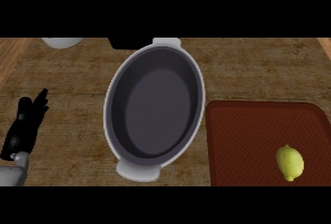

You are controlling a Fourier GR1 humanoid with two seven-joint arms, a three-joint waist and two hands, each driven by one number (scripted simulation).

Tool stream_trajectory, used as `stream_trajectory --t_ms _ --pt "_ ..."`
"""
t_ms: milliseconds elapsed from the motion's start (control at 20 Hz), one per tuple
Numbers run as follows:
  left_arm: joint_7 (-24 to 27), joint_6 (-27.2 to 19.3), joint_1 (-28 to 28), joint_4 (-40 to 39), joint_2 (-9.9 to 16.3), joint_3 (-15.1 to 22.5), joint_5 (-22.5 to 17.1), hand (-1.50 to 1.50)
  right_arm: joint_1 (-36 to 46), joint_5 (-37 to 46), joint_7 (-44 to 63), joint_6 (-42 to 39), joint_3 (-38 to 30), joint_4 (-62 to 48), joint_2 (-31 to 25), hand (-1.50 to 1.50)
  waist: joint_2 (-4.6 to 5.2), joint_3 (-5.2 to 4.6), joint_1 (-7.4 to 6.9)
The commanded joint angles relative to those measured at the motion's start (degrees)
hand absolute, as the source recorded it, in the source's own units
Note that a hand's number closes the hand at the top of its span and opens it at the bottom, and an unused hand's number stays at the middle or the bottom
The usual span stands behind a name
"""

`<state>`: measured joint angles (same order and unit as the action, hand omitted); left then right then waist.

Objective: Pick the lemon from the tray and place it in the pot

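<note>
Before the pick: lemon (290, 162) lies on the brown tray (258, 144), right of the empty oval pot (155, 109). My left hand (26, 127) rests, fingers straight together. My right hand, unseen, must reach the lemon.

Kitchen: wooden counter (65, 78), grey oval pot (110, 113), red-brown tray (258, 131) with lemon (290, 162).

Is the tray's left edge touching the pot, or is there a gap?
Apart. The head view shows a thin strip of counter between the tray and the pot's right rim.
</note>
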<state>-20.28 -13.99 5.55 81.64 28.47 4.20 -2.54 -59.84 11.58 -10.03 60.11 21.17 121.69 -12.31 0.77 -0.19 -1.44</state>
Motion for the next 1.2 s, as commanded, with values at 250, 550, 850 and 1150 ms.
stream_trajectory --t_ms 250,550,850,1150 --pt "0.7 -1.4 1.2 -2.7 -3.3 0.5 3.2 0.0 6.8 17.2 28.1 -3.7 -0.1 3.2 -1.6 -1.5 -0.05 0.04 0.27" --pt "-1.9 1.8 0.8 -0.6 -2.0 -2.6 2.4 0.0 16.5 20.6 38.0 -10.4 -4.7 -0.8 0.0 -1.5 -0.63 0.16 1.25" --pt "0.5 4.3 0.6 -2.2 -2.2 -5.4 2.1 0.0 26.1 25.8 46.2 -16.6 -7.7 -3.4 1.6 -1.5 -0.67 0.15 1.35" --pt "1.2 4.9 1.8 -4.9 -4.3 -6.2 4.9 0.0 34.9 28.6 47.1 -16.8 -10.2 -10.8 4.7 -1.5 -0.7 0.17 1.58"
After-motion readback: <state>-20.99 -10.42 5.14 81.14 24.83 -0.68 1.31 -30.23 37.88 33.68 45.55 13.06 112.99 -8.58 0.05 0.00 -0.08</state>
